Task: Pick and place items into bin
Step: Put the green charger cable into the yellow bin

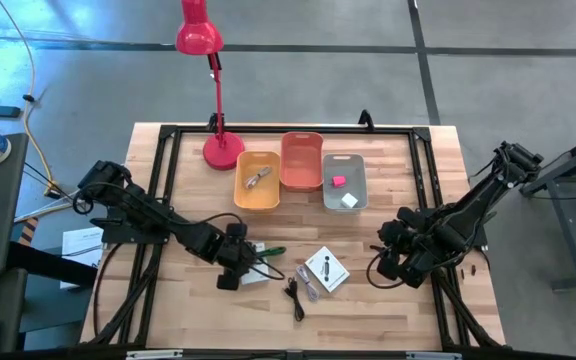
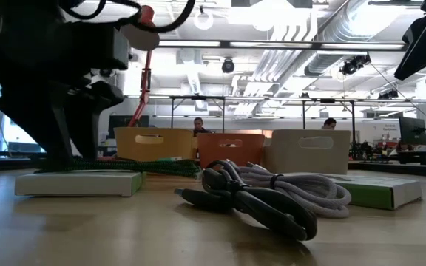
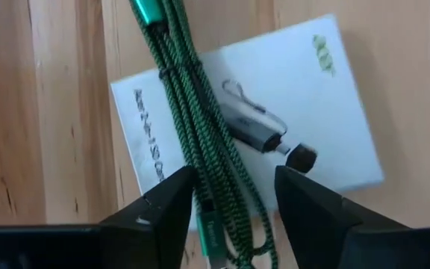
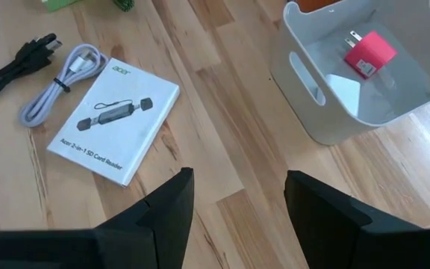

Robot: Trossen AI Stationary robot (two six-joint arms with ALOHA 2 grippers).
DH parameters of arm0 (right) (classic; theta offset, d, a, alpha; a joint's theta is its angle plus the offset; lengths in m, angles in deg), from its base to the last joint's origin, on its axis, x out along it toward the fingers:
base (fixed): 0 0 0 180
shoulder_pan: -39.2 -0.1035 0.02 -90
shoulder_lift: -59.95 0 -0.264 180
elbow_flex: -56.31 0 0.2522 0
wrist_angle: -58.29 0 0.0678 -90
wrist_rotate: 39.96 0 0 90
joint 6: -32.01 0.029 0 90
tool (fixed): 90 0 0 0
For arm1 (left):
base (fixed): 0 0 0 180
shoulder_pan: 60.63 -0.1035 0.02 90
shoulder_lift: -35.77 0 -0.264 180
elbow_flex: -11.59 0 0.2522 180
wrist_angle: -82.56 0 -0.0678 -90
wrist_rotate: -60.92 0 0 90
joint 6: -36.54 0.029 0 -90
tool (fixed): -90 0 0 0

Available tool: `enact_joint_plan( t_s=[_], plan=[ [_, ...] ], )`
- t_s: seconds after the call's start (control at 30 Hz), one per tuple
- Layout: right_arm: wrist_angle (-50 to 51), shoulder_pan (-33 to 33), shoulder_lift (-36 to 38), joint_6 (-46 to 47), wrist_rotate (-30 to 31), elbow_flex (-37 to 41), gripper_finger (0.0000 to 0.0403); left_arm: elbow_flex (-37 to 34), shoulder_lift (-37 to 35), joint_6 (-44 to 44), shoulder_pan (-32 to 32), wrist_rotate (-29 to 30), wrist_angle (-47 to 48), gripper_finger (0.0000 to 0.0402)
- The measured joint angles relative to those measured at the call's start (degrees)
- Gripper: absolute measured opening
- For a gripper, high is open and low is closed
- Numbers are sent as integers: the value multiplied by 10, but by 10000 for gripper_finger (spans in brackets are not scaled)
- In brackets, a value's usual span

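Note:
A green braided cable (image 3: 192,134) lies bundled on a white printed box (image 3: 304,97) at the table's near left (image 1: 258,250). My left gripper (image 3: 230,198) points steeply down over it, open, one finger on each side of the bundle. My right gripper (image 4: 237,202) hangs open above bare wood at the near right (image 1: 383,262), holding nothing. Between the arms lie a second white box (image 4: 114,119), a white cable (image 4: 58,78) and a black cable (image 4: 10,63). The grey bin (image 4: 312,90) holds a pink cube (image 4: 368,54) and a white cube (image 1: 349,200). My left gripper straddles the green cable's bundle (image 3: 200,187) from above, fingers across the strands. One fingertip (image 3: 174,190) stands right against the outer strands; I cannot tell whether it touches them. The cable lies slack on the box.
Three bins stand in a row at the back: yellow (image 1: 257,195) with a small object in it, orange (image 1: 302,160), grey (image 1: 345,165). A red desk lamp (image 1: 223,150) stands at the far left. A black frame (image 1: 168,180) borders the table.

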Motion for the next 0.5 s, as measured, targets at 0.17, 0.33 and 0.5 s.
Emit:
enact_joint_plan(
  t_s=[0.17, 0.33, 0.5],
  plan=[
    [0, 0, 0, -1, 2, 0, 199, -8, 0, -9, 0, 0, -1, 146],
    [1, 0, 0, -4, 4, 0, 199, -8, 0, -9, 0, 0, 0, 128],
    [3, 0, 0, -6, 20, 0, 199, -8, 0, -8, 0, 0, 0, 98]
  ],
)
